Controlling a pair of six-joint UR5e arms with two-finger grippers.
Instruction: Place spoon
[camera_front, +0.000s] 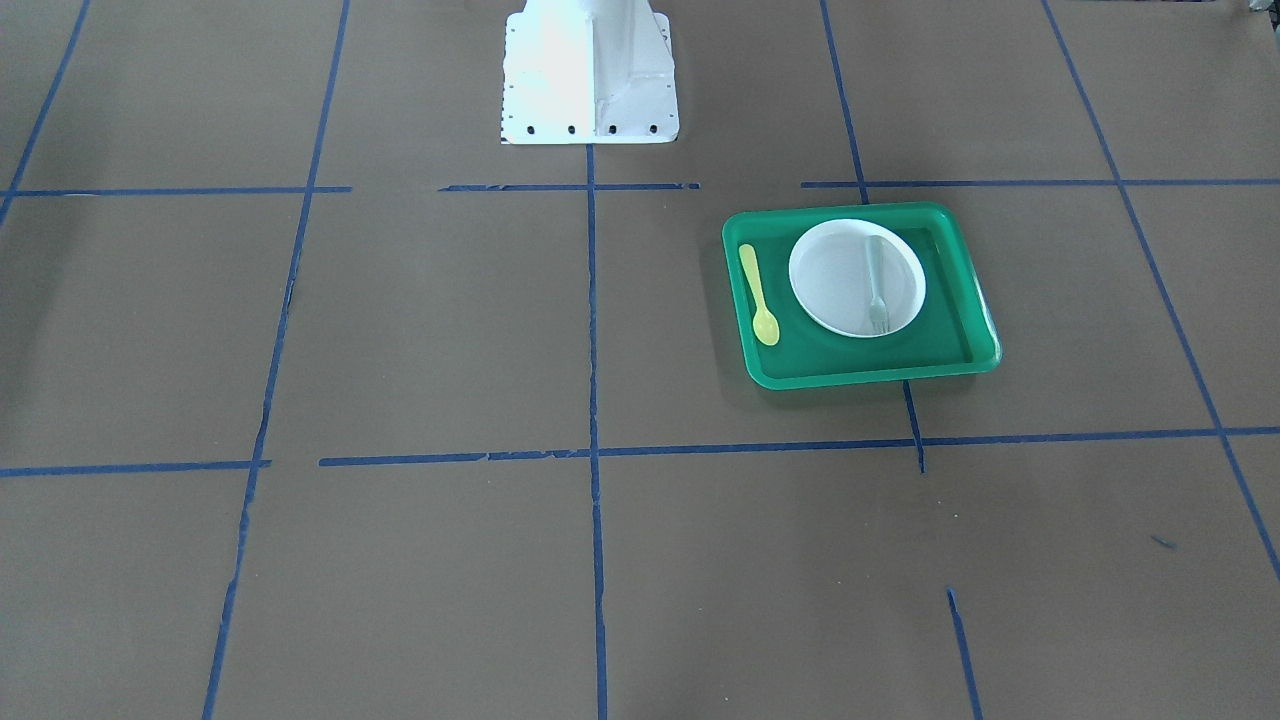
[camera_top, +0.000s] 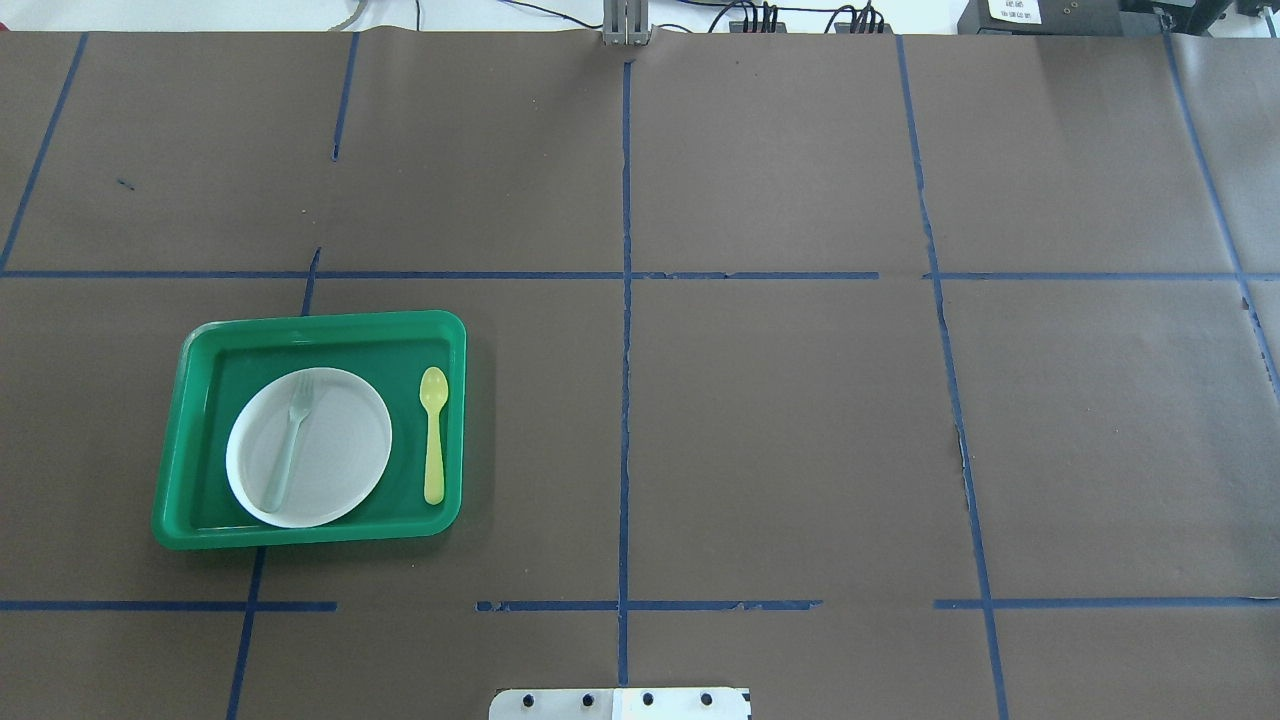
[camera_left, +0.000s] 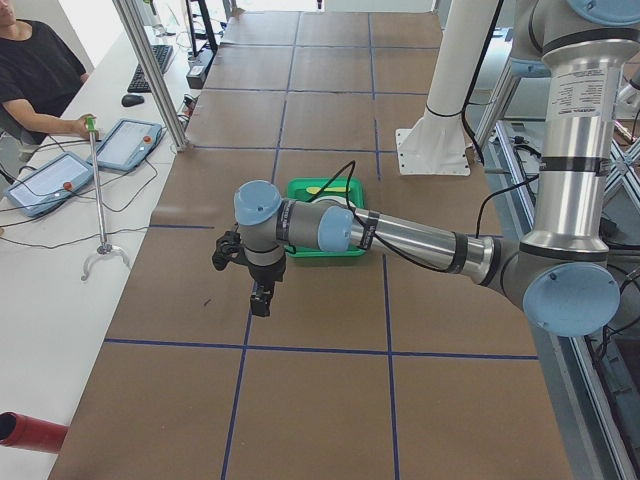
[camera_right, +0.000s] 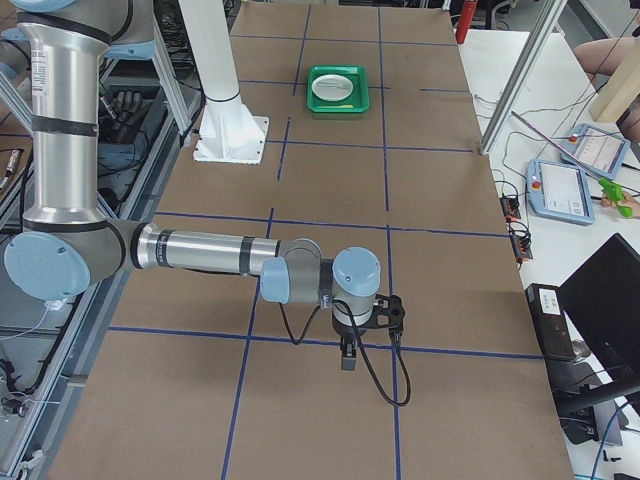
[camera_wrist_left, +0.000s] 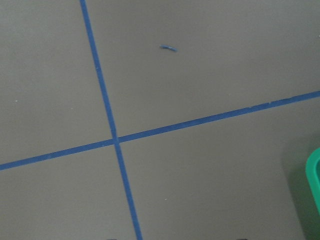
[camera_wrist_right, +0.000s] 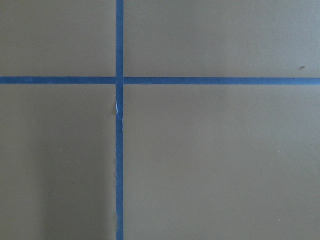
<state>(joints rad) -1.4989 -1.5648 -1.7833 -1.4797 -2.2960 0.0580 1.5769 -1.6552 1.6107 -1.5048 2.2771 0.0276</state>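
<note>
The small pale-yellow plastic spoon (camera_top: 433, 435) lies flat on the floor of the green rectangular plastic tray (camera_top: 300, 535), well away from the fingers of both grippers and touched by neither. Its oval bowl points away from the robot and its slim handle points back toward it. It rests in the strip between the round white plate (camera_top: 340, 450) and the tray wall nearest the table's middle, just beside the plate without touching it. A grey-translucent plastic fork (camera_top: 288, 445) lies on the plate, roughly parallel to the spoon, tines also away from the robot. The tray sits on the robot's left half of the brown paper-covered table (camera_top: 780, 430), which is crossed by a grid of blue tape lines (camera_top: 625, 400). In the left-end view the left gripper (camera_left: 258, 310) hangs fingers-down over bare paper on the camera's side of the tray, apart from it, and the forearm hides part of the tray. Its wrist camera catches only a green corner at the frame's right edge. The right gripper (camera_right: 347, 358) hangs fingers-down over a tape crossing at the far end of the table from the tray. Each gripper shows only from the side; the left one's fingers stand wide open, but I cannot tell how wide the right one's stand. Neither holds anything.
</note>
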